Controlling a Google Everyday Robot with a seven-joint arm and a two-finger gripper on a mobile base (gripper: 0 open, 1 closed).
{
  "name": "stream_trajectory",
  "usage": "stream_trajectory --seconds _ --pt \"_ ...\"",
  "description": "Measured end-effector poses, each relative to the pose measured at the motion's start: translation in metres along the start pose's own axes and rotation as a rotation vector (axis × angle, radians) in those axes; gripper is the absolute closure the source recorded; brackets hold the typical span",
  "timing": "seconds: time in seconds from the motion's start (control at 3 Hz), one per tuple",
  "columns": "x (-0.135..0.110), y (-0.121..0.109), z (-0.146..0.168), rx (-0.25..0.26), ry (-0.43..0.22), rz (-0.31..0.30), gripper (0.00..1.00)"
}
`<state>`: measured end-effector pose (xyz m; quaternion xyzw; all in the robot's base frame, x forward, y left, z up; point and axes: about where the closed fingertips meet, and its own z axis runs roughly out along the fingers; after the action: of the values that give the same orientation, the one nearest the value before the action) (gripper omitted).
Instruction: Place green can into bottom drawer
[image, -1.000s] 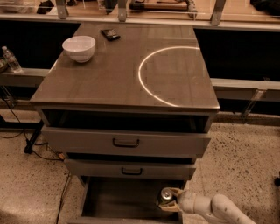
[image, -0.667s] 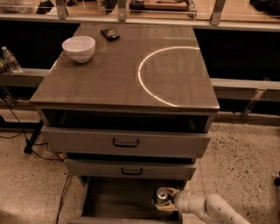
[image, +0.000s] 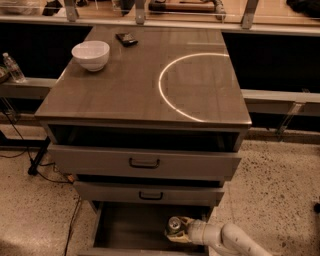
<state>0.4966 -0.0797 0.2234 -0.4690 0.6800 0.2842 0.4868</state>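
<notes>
Down at the front, the gripper (image: 176, 234) is clamped round the green can (image: 174, 223), upright inside the open bottom drawer (image: 127, 227), right side. Can't read any lettering on it. Farther back, a white bowl (image: 90, 54) sits on the bench (image: 130, 95).

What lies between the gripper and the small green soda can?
Nothing; in camera view the gripper clasps the green can inside the grey bottom drawer.

Bowl (image: 90, 54) back-left on worktop (image: 125, 95). Bottom drawer (image: 125, 227) open, under two upper drawers (image: 145, 162). Can (image: 174, 223) inside it, right side, clasped by gripper (image: 176, 233).
</notes>
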Motion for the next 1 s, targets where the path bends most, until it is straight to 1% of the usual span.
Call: stream_trajectory --seconds 0.67,1.0 --pt "0.016 -0.004 0.037 0.031 -0.024 -0.025 0.98" --pt "0.022 -0.009 0.05 0.049 -0.014 -0.033 0.8"
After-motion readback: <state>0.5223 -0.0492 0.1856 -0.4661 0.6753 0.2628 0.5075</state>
